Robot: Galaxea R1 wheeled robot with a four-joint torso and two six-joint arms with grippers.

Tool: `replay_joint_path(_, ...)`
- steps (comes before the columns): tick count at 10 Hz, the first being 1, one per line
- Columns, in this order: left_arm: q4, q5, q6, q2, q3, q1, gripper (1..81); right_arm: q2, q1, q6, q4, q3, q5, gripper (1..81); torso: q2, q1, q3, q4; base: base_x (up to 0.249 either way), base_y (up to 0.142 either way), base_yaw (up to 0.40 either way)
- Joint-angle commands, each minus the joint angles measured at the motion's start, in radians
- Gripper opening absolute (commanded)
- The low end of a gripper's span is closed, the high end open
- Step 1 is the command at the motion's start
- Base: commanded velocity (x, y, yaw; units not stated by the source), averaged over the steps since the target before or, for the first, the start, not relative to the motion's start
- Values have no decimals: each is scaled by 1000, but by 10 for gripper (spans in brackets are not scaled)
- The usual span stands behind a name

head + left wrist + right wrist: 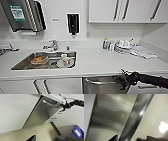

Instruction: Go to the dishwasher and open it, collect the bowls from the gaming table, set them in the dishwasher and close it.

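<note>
Head view puts me square in front of a white counter (100,62), with the dishwasher (102,86) built in under its front edge, right of the sink (22,64). My right arm comes in from the right side, and the right claw (122,80) is at the right end of the dishwasher's steel bar handle (100,81). The dishwasher shows its brushed steel front; whether the door has started to tip out I cannot say for sure.

In the right wrist view the handle (134,119) runs between two dark fingertips (114,138), one on each side of the bar. They straddle it, but I cannot tell whether they are clamped onto it or just resting loose around it.

From the left wrist view I see the steel door front (41,112) from below and to the side, with the right claw (63,106) up at the handle near the counter's edge. A dark tip of the left claw (31,138) pokes in at the picture's margin; its grip state I cannot tell.

The sink holds an orange bowl (38,59) and a white cup (64,61). Toward the counter's back right corner stand bottles (108,45) and a dish rack (123,46).
</note>
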Motion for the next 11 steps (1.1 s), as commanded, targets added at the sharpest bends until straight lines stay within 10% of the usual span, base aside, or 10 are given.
replay_joint_path(1, 14, 14, 4, -42, 22, -77, 811, -23, 118, 134, -85, 53, -101, 811, 0, 0, 0, 0, 0, 0, 0)
replay_joint_path(5, 17, 14, 6, -42, 22, -75, 811, -60, 82, 327, -204, 199, -298, 811, 0, 0, 0, 0, 0, 0, 0)
replay_joint_path(11, 17, 13, 7, -40, 25, -75, 811, -80, -43, 431, -291, 231, -338, 811, 0, 0, 0, 0, 0, 0, 0)
